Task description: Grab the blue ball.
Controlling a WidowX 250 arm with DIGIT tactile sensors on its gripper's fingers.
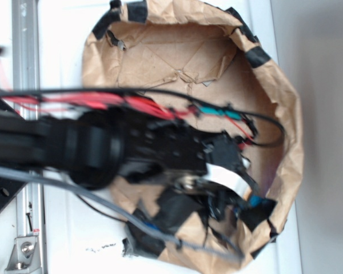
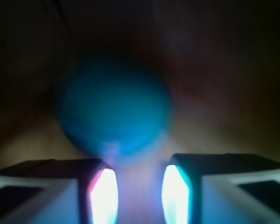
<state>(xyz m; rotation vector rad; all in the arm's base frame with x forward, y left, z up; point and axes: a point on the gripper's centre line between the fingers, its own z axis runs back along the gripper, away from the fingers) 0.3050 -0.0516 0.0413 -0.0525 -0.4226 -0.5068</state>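
Your claw stands narrowly parted, gripping nothing; the blue ball sits just beyond its fingertips.

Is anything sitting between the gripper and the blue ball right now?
Nothing visible. In the wrist view the blue ball lies just ahead of the gripper, whose jaws stand apart, with no object between them.

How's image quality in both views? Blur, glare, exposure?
Exterior view: arm motion-blurred, white surroundings near overexposed, crumpled brown paper bowl fairly readable. Wrist view: very dark and soft; the small round teal-blue ball is out of focus, and the inner faces of the jaws glow with blown-out glare, gap visible between them.
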